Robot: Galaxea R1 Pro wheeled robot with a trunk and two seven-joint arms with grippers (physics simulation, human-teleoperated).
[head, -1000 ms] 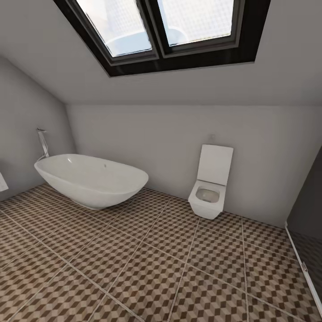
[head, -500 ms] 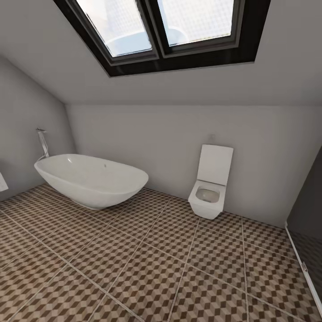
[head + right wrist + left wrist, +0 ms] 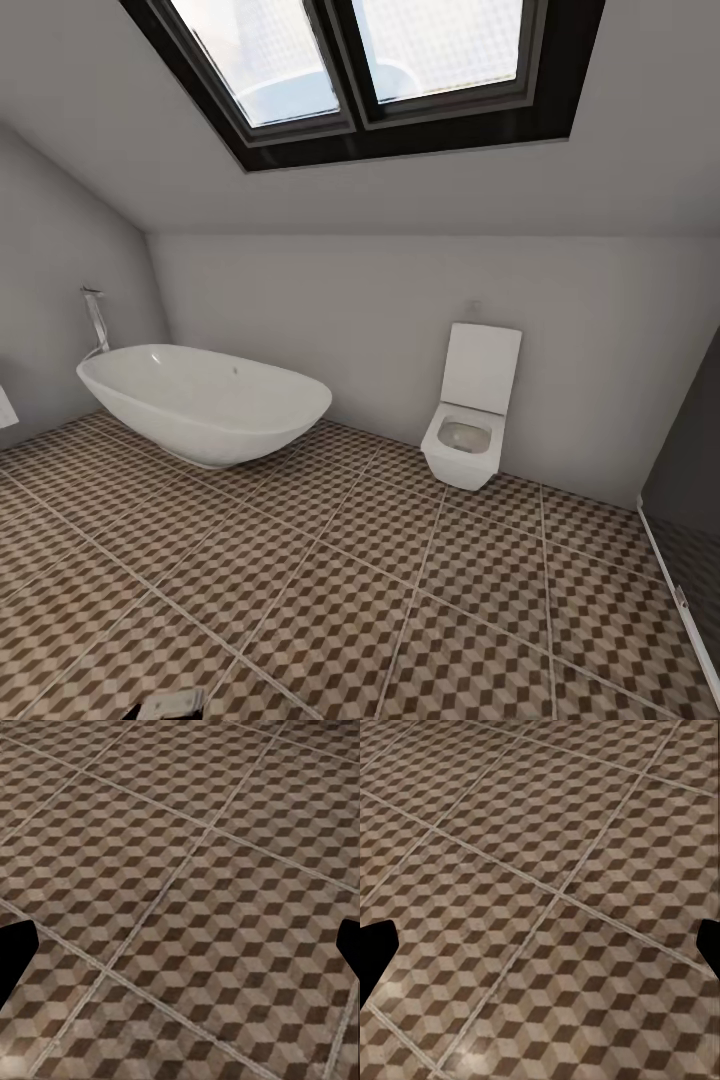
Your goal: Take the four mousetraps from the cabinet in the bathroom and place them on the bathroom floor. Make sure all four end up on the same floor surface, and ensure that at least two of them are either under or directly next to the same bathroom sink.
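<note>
The bathroom floor (image 3: 330,590), tiled in a brown, beige and white cube pattern with pale grout lines, spreads across the lower half of the head view. My left gripper (image 3: 540,952) hangs open over bare tiles (image 3: 547,870), its dark fingertips (image 3: 375,952) far apart with nothing between them. My right gripper (image 3: 180,952) is open too, above the same kind of tiles (image 3: 187,855), with dark fingertips (image 3: 15,956) at both sides. The mousetraps, the cabinet and the bathroom sink are out of view.
A white oval bathtub (image 3: 205,400) with a chrome standing tap (image 3: 96,320) sits at the back left. A white wall-hung toilet (image 3: 468,420) is at the back right. A skylight (image 3: 370,60) is set in the sloped ceiling. A dark panel (image 3: 690,470) stands at the right edge.
A small grey and black part of the robot has come up into the bottom edge of the head view, left of centre. The room itself has not shifted.
</note>
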